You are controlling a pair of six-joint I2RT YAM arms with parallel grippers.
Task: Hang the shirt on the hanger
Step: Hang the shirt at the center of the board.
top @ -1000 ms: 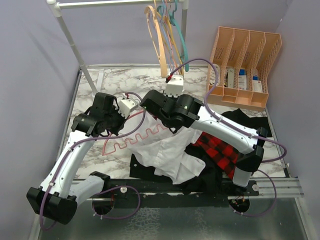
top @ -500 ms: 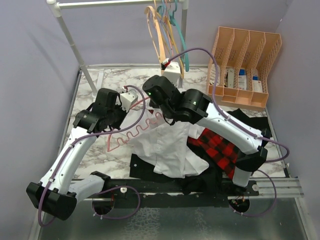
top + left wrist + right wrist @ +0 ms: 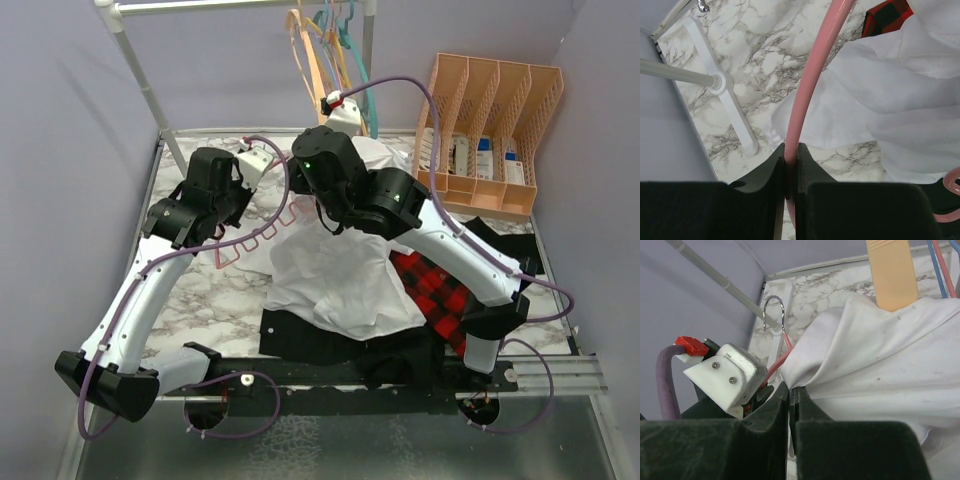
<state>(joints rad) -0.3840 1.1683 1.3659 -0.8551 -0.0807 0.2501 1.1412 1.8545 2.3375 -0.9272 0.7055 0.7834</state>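
A plain white shirt point(image 3: 335, 280), a pink hanger point(image 3: 807, 87), a red-and-black plaid shirt point(image 3: 440, 295) and a black garment point(image 3: 310, 337) on a white, grey-veined marble table point(image 3: 195, 300); the desk organiser point(image 3: 490, 95) is peach-orange.

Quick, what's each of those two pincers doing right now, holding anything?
The left pincer is closed on the pink hanger.
The right pincer is closed, pinching the white shirt.
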